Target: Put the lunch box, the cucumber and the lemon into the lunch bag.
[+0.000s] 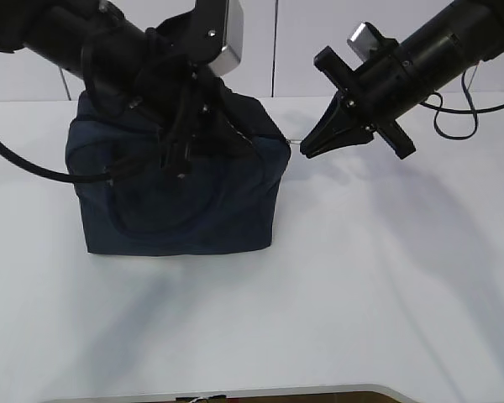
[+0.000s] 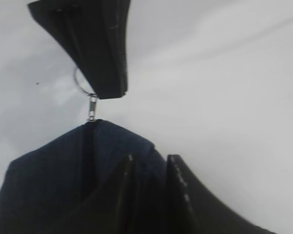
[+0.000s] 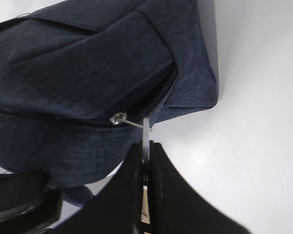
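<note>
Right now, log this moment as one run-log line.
left gripper: pressing lunch bag top, grip unclear | right gripper: shut on ring pull | zipper: appears closed | food items: unseen

a white table filled the view; pale wall panels stood at twelve o'clock, lighting diffuse.

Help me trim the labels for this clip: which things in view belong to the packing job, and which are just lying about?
Part of the job:
- lunch bag, navy fabric
- its ring pull, pinched by the right gripper
- left gripper, down on the bag's top

Just there:
- white table
- nothing else loose; no lunch box, cucumber or lemon shows in any view
</note>
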